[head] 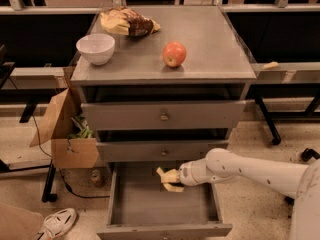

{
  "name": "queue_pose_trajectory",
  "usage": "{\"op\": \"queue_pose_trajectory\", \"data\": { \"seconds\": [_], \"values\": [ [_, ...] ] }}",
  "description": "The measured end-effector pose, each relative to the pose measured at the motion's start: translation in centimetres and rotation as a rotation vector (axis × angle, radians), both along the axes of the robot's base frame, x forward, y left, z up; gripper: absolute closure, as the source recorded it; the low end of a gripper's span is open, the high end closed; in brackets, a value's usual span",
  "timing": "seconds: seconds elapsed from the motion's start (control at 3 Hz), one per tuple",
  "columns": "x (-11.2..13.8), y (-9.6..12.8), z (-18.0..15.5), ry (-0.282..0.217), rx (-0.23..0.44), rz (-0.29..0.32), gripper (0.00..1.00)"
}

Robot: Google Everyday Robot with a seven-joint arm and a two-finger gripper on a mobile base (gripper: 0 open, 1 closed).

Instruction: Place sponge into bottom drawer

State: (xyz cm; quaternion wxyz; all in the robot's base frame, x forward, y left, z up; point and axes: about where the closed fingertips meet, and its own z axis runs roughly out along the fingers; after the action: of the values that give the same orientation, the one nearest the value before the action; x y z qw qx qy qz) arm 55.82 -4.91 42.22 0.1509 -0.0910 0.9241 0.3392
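Bottom drawer (150,206) stood pulled open nearest the camera, its grey tray showing. Over the rear middle of it hung the claw (168,179), reaching in from the right. It was shut, and the sponge could not be made out apart from it. Farther back, the tabletop (215,44) bore a red apple (174,53) and a white bowl (95,48).
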Motion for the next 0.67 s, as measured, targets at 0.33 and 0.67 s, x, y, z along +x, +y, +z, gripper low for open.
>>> {"op": "queue_pose_trajectory", "data": {
  "seconds": [0.33, 0.67],
  "values": [
    [0.0, 0.2, -0.3, -0.005, 0.001, 0.006, 1.0],
    [0.8, 0.3, -2.8, 0.009, 0.03, -0.009, 1.0]
  ]
}}
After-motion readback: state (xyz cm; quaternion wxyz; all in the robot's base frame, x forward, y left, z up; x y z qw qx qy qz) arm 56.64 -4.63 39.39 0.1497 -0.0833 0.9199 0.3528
